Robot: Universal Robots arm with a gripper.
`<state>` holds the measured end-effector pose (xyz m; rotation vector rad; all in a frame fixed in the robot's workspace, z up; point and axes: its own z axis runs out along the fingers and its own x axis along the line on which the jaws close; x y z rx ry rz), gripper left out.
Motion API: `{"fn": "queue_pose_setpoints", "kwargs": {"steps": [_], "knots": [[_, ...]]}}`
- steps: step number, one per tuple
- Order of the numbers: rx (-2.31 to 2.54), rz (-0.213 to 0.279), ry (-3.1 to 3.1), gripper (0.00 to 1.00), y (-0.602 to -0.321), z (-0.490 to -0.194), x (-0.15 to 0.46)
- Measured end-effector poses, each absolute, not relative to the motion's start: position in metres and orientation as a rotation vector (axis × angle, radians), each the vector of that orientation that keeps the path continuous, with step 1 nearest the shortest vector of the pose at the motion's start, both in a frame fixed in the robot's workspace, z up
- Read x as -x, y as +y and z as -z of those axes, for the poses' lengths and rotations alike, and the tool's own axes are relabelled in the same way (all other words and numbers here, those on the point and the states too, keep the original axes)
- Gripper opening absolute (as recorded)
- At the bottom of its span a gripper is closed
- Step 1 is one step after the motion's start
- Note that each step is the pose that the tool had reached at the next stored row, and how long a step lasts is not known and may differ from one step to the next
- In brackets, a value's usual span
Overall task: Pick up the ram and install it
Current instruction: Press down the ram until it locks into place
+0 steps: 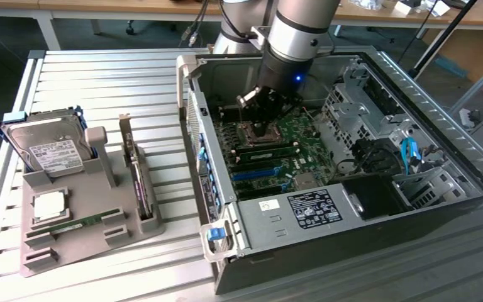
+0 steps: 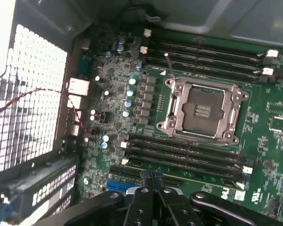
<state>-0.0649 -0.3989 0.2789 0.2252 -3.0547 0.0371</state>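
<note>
On the exterior view's left, the ram (image 1: 86, 221) stands on its long edge in a groove of the gray holder (image 1: 133, 234) on the slatted table (image 1: 99, 75), well apart from the open computer case (image 1: 443, 207). The gripper (image 1: 263, 123) hangs inside that case, just above the motherboard (image 1: 309, 157) by the empty processor socket (image 1: 256, 133), so it is nowhere near the stick. From the wrist view, the gripper (image 2: 152, 186) sits over the dark memory slots (image 2: 184, 157) beside the socket (image 2: 203, 110); it is clenched shut on nothing. A thin greenish edge runs along the nearest slot (possibly a stick already seated, though I cannot be sure). The ram looks light, stiff and fragile, probably best pinched across its long bare edges, clear of the chips.
</note>
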Motion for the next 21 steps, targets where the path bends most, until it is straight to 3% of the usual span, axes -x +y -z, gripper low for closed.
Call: {"fn": "queue_pose_setpoints", "kwargs": {"steps": [21], "knots": [[-0.016, -0.031, -3.164, 0.11, -0.3989, -0.2780, 0.0660]]}}
